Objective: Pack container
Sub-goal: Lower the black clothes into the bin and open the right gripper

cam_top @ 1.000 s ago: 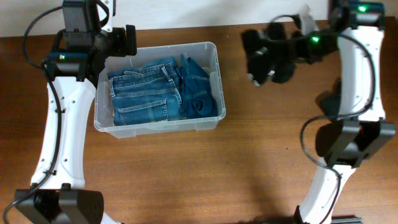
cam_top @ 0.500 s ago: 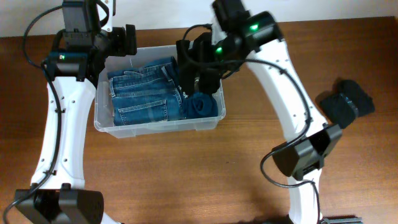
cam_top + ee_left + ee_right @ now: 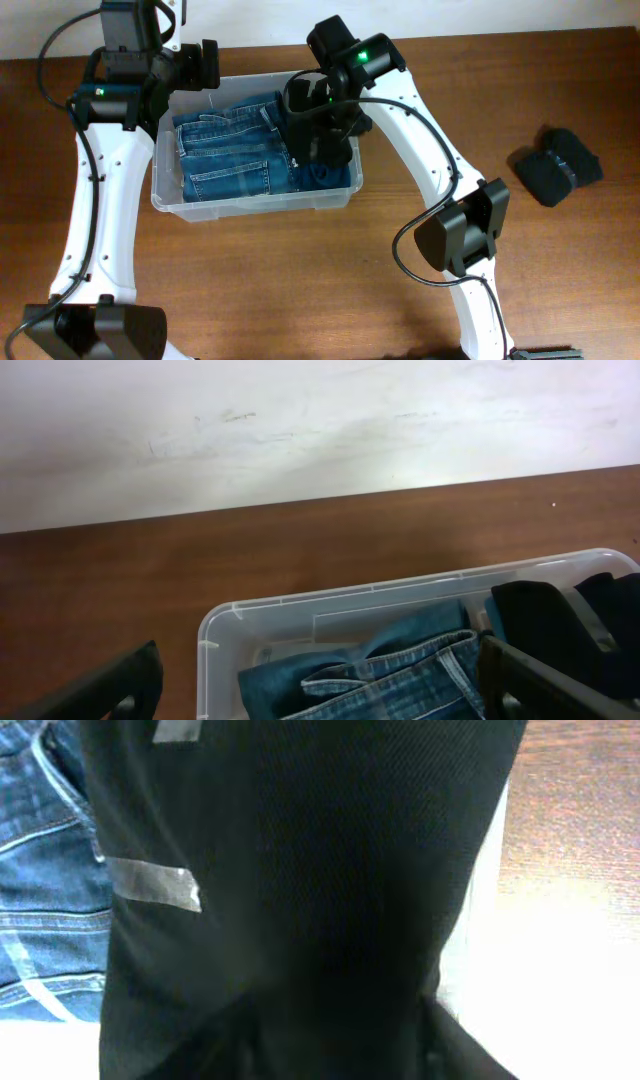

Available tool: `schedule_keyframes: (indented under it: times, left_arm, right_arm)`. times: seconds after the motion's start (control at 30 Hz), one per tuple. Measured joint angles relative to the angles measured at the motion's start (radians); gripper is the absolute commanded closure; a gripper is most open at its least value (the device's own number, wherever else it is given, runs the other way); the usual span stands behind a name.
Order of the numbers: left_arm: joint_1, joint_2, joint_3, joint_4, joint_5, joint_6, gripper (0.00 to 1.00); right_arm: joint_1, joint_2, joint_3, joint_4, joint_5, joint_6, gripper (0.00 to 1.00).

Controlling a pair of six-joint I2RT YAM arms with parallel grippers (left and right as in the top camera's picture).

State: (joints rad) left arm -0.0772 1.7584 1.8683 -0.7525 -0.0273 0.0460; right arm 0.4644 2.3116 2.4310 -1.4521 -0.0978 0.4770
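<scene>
The container [image 3: 255, 205], a clear plastic bin, stands left of the table's middle with folded blue jeans [image 3: 225, 150] inside. My right gripper [image 3: 322, 135] reaches down into its right end over a black garment [image 3: 330, 150] that lies on the denim. In the right wrist view that black garment [image 3: 300, 870] fills the frame beside the jeans [image 3: 50, 870]. The right gripper [image 3: 335, 1025] shows dimly, jaws apart, with cloth between them. My left gripper [image 3: 195, 62] hovers wide open over the bin's back left corner. In its own view the left gripper [image 3: 318, 660] frames the container [image 3: 300, 605], with nothing held.
A second folded black garment [image 3: 555, 165] lies on the brown table at the far right. A white wall [image 3: 300, 430] runs behind the table's back edge. The right arm's links [image 3: 430, 140] arch over the table beside the bin.
The right arm swung from the table's right side over to the bin and lowered the black garment into its right end. Its jaws have parted. The left arm has not moved.
</scene>
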Motion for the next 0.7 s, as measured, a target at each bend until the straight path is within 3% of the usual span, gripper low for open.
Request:
schedule_keyframes:
  times: [0.17,0.27,0.33,0.37,0.47,0.6,0.7]
  left_arm:
    - [0.000,0.000,0.000,0.000,0.000,0.000,0.01]
    - [0.000,0.000,0.000,0.000,0.000,0.000,0.01]
    - [0.000,0.000,0.000,0.000,0.000,0.000,0.01]
    - [0.000,0.000,0.000,0.000,0.000,0.000,0.01]
    - [0.000,0.000,0.000,0.000,0.000,0.000,0.01]
    - [0.000,0.000,0.000,0.000,0.000,0.000,0.01]
    - [0.000,0.000,0.000,0.000,0.000,0.000,0.01]
  right_arm:
    - [-0.008,-0.013,0.000,-0.005,0.001,-0.066,0.30]
    - [-0.018,-0.031,0.032,0.012,0.000,-0.122,0.36]
    - [-0.018,-0.041,0.045,0.029,0.000,-0.148,0.45]
    - [-0.018,-0.046,0.047,0.042,0.001,-0.166,0.63]
    - [-0.018,-0.048,0.040,0.098,0.008,-0.190,0.93]
    - [-0.018,-0.048,-0.033,0.175,0.027,-0.204,0.96]
    - [-0.018,-0.044,-0.184,0.288,0.031,-0.214,0.96]
